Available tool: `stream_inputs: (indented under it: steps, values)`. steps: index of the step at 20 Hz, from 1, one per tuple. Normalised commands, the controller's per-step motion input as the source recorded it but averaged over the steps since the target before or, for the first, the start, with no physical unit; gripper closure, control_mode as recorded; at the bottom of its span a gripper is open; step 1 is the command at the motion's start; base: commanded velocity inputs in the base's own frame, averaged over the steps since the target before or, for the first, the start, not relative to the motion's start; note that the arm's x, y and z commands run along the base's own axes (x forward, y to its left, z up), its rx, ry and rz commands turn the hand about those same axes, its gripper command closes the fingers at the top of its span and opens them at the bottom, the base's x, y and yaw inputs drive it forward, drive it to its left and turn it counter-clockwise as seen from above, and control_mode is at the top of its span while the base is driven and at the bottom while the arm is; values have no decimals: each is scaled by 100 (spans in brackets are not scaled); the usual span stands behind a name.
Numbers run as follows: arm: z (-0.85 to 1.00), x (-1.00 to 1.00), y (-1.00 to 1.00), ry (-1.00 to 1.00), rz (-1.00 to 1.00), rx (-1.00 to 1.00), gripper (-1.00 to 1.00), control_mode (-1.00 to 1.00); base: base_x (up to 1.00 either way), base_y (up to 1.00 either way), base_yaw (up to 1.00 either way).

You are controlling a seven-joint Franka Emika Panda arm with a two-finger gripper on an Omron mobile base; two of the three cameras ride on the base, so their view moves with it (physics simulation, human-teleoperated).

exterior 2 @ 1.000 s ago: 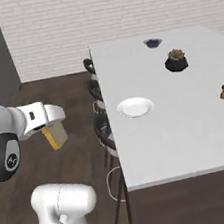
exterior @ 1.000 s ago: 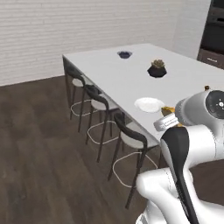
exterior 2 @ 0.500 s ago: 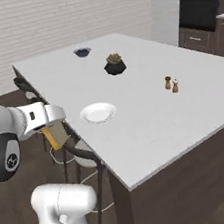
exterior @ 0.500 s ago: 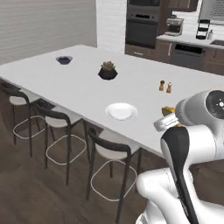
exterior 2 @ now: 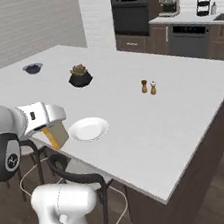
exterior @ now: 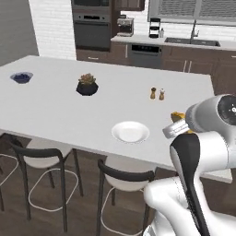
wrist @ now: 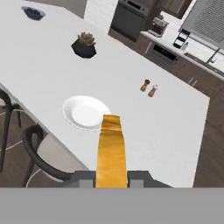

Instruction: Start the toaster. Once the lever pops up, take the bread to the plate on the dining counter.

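My gripper (wrist: 111, 177) is shut on the bread (wrist: 111, 151), a golden-crusted slice seen edge-on and standing up from between the fingers. From the right base view the bread (exterior 2: 56, 136) hangs under the gripper (exterior 2: 49, 124), just off the near edge of the dining counter (exterior 2: 176, 120). The white plate (wrist: 85, 112) lies on the counter close to that edge, a little beyond and left of the slice in the hand view. In the left base view the plate (exterior: 130, 132) sits left of the bread (exterior: 177, 116), which peeks out behind my arm. The toaster is out of view.
On the counter stand a potted plant (exterior: 86, 85), a pair of salt and pepper shakers (exterior: 157, 93) and a dark blue bowl (exterior: 21, 77) at the far left. Black stools (exterior: 124, 177) line the near side. Ovens and a sink run along the back wall.
The whole picture has shifted: the base has driven round the counter, so the plate now lies nearer and more in front. The bread stays held in the gripper.
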Motion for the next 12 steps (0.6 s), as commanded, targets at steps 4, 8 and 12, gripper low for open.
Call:
stream_inputs:
  steps: [4, 8, 12]
  values:
    - [0, 0, 0, 0, 0, 0, 100, 100, 40, 87, -56]
    - [0, 25, 54, -1, -60, -10, 100, -100, 0, 0, 0]
    - [0, 33, 31, 8, -56, -12, 100, -100, 0, 0, 0]
